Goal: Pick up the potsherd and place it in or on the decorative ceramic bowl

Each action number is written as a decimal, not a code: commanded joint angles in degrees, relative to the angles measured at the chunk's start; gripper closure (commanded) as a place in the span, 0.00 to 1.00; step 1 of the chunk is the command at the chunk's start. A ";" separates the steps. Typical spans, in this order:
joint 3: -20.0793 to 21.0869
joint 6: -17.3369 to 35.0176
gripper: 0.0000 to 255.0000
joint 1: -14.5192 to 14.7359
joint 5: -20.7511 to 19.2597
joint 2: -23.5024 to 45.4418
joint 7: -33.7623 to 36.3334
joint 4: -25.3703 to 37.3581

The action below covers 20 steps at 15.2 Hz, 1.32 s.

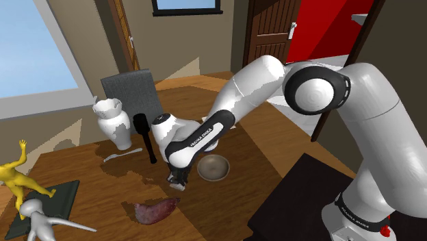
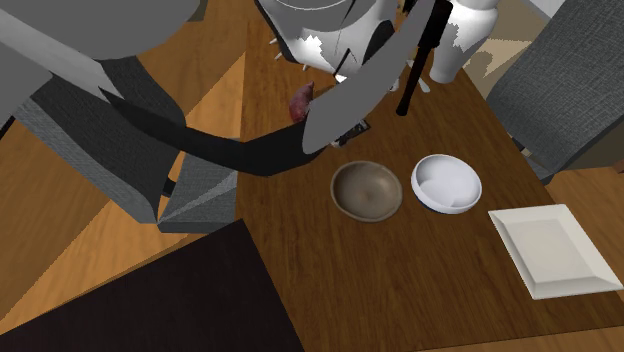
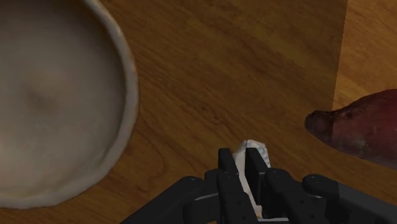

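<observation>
Shoulder view: gripper (image 1: 178,179) sits close to the wooden table (image 1: 102,181), just beside the grey-brown bowl (image 1: 213,167) on the view's left of it. A reddish-brown sweet potato (image 1: 157,209) lies nearer the camera, close to the gripper. Further back on the left stands a white vase (image 1: 113,122) with a jagged rim, and a black upright tool (image 1: 145,133) is just right of it. A white spoon (image 1: 123,156) lies flat in front of them. At the left edge are a yellow figurine (image 1: 17,178) and a white figurine (image 1: 41,219) by a dark mat (image 1: 65,192).

Second exterior view: the arm crosses the upper middle. The bowl (image 2: 366,189) has a white bowl (image 2: 446,182) just to its right, not touching. A white square plate (image 2: 555,250) lies further right and nearer. The sweet potato's end (image 2: 301,102) pokes out past the arm.

Wrist view: gripper (image 3: 240,167) fingers are pinching a small white potsherd (image 3: 249,150), which sticks out past the tips. Bare wood is beyond it. The bowl (image 3: 130,95) is on one side and the sweet potato (image 3: 362,130) on the other, so the shard is beside the bowl.
</observation>
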 commanded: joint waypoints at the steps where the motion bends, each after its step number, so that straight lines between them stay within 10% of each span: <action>1: 0.21 -0.84 1.00 -0.15 0.23 -0.88 -0.12 -0.03; 9: 0.95 -3.58 1.00 -0.64 1.07 -4.24 -0.41 -0.59; 10: 0.95 -3.58 0.00 -0.64 1.07 -4.24 -0.41 -0.59; 20: -1.88 -4.57 0.00 2.59 -1.36 2.76 4.35 1.81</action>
